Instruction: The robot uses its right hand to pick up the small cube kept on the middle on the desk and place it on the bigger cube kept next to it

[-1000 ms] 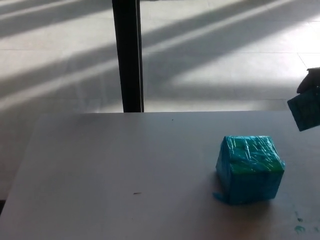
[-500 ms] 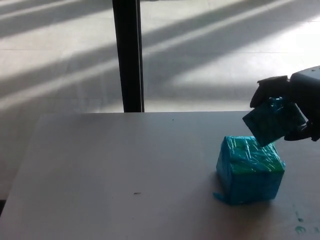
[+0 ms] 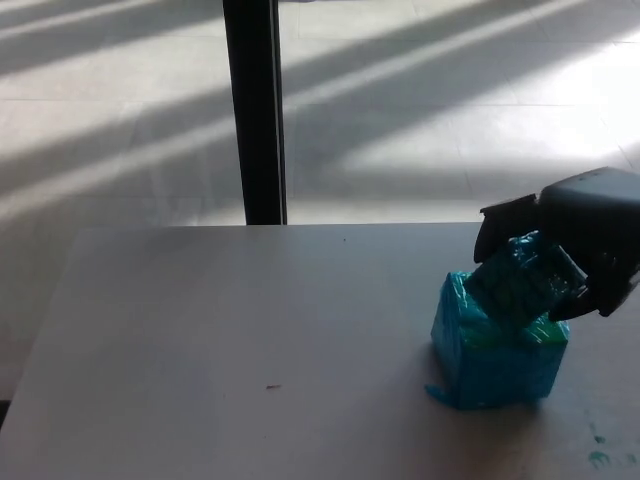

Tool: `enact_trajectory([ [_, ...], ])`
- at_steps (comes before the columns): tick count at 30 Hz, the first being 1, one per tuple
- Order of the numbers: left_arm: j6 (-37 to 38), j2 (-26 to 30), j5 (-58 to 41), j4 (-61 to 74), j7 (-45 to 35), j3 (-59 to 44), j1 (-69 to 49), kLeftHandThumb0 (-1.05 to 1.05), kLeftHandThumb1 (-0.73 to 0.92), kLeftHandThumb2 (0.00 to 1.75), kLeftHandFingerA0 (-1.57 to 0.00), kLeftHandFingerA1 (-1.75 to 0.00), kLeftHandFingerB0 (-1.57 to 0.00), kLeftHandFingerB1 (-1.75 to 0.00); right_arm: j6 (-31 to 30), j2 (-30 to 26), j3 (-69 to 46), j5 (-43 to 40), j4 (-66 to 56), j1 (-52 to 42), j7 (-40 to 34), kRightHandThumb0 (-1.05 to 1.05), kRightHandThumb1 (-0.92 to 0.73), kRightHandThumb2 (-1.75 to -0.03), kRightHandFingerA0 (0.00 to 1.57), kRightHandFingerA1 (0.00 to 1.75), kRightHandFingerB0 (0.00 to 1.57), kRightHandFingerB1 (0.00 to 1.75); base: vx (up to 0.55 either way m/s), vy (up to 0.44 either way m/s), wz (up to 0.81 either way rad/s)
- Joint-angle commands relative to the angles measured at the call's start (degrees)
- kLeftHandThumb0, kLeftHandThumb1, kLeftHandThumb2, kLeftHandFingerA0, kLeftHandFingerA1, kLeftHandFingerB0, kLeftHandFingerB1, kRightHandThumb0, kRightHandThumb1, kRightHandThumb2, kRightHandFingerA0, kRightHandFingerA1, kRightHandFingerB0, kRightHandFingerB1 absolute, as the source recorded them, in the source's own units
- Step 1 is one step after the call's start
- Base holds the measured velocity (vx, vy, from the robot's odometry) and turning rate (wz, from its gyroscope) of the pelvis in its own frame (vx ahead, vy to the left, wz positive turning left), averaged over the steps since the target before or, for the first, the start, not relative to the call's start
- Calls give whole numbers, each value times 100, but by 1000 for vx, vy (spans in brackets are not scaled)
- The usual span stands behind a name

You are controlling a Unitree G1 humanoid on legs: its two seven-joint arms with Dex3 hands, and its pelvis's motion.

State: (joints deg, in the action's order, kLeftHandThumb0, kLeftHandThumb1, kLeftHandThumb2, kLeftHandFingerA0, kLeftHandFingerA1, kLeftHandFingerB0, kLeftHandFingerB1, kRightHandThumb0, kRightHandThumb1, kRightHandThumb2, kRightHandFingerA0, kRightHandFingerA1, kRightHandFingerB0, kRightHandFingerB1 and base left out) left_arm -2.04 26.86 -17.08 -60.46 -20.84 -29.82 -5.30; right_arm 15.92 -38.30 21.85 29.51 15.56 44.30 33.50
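Since the earlier frame, the right robot hand has been brought down and toward the big cube, and the small cube carried in it, which hung clear above the block half a second ago, is now seen against the block's top face. Whether the two cubes actually touch cannot be told from this view. The small cube is held tilted, one corner pointing up and toward the far side of the bench, its lower edge lying over the big cube's top right area; being roughly cubic, no long axis is evident. The right robot hand is closed around the small cube, with one black finger shown above and left of it and another below and right of it. The big cube stands flat on the bench, wrapped in glossy teal film, with a small flap of film at its lower left corner. Beyond the far edge of the bench, a dark vertical post is seen up and left of the big cube. The left robot hand is not shown.
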Motion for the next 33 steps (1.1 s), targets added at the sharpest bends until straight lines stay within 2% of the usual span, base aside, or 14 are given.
enact_trajectory([
  [1, 37, 122, 16, 47, -26, 52, -50, -68, 68, 61, -47, -52, -45, -39, 171, -19, 129, 363, 131, -109, -148, -24, -67, -71, 80, 167, 75, 128, 0, 0, 0],
  [10, -40, 127, 2, 120, -29, 86, -49, -66, 69, 61, -46, -53, -44, -40, 330, 226, 214, 515, 737, -46, -542, -25, -65, -73, 78, 170, 75, 128, 0, 0, 0],
  [12, 7, 134, -5, 35, -66, 85, -15, -67, 69, 61, -45, -54, -42, -39, 278, 285, 266, 575, 842, 33, -549, -23, -61, -72, 90, 166, 78, 122, 0, 0, 0],
  [13, -6, 149, 36, -33, -7, 120, 27, -67, 69, 61, -46, -50, -42, -38, 170, 356, 260, 546, 886, 65, -529, -26, -66, -72, 77, 164, 77, 106, 0, 0, 0],
  [14, 4, 147, 26, -3, -31, 121, 6, -67, 69, 61, -46, -53, -44, -39, 81, 392, 262, 587, 877, 65, -574, -27, -68, -67, 76, 160, 74, 113, 0, 0, 0],
  [15, 8, 144, 1, 9, -56, 112, -3, -67, 69, 61, -45, -54, -43, -39, -5, 405, 250, 600, 798, 54, -547, -33, -72, -64, 75, 134, 54, 54, 0, 0, 0],
  [16, 6, 145, -13, 6, -70, 108, -3, -67, 69, 62, -45, -54, -42, -38, -89, 416, 248, 607, 754, 55, -488, -38, -71, -61, 68, 107, 36, 38, 0, 0, 0],
  [17, 17, 151, 3, -29, -63, 123, 12, -68, 69, 62, -46, -53, -43, -38, -261, 431, 260, 630, 700, 64, -348, -45, -71, -63, 41, 68, 21, 31, 0, 0, 0],
  [18, 45, 159, 34, -71, -40, 146, 28, -68, 69, 62, -46, -53, -43, -38, -408, 438, 270, 660, 640, 65, -238, -45, -71, -63, 41, 68, 21, 31, 0, 0, 0],
  [20, 49, 159, 9, -155, -40, 125, 69, -67, 68, 61, -46, -52, -44, -38, -442, 391, 287, 731, 521, 53, -198, -57, -63, -61, 5, 39, 5, 24, 0, 0, 0],
  [21, 73, 161, 6, -216, -33, 120, 96, -68, 68, 61, -47, -53, -45, -38, -452, 340, 323, 849, 426, 51, -206, -76, -44, -80, 0, 13, 0, 16, 0, 0, 0],
  [22, 108, 168, 21, -222, -60, 137, 89, -68, 69, 61, -45, -53, -43, -39, -439, 277, 363, 962, 342, 63, -187, -91, -51, -84, 0, 8, 0, 6, 0, 0, 0],
  [23, 114, 172, 19, -188, -90, 144, 71, -67, 69, 61, -46, -54, -44, -39, -454, 203, 401, 1086, 223, 73, -135, -84, -46, -76, 0, 0, 0, 3, 0, 0, 0],
  [33, 27, 137, -57, 7, -115, 88, -50, -66, 70, 61, -42, -54, -41, -39, -589, 41, 253, 1048, -151, -7, 79, -88, -50, -90, 0, 16, 0, 0, 0, 0, 0],
])
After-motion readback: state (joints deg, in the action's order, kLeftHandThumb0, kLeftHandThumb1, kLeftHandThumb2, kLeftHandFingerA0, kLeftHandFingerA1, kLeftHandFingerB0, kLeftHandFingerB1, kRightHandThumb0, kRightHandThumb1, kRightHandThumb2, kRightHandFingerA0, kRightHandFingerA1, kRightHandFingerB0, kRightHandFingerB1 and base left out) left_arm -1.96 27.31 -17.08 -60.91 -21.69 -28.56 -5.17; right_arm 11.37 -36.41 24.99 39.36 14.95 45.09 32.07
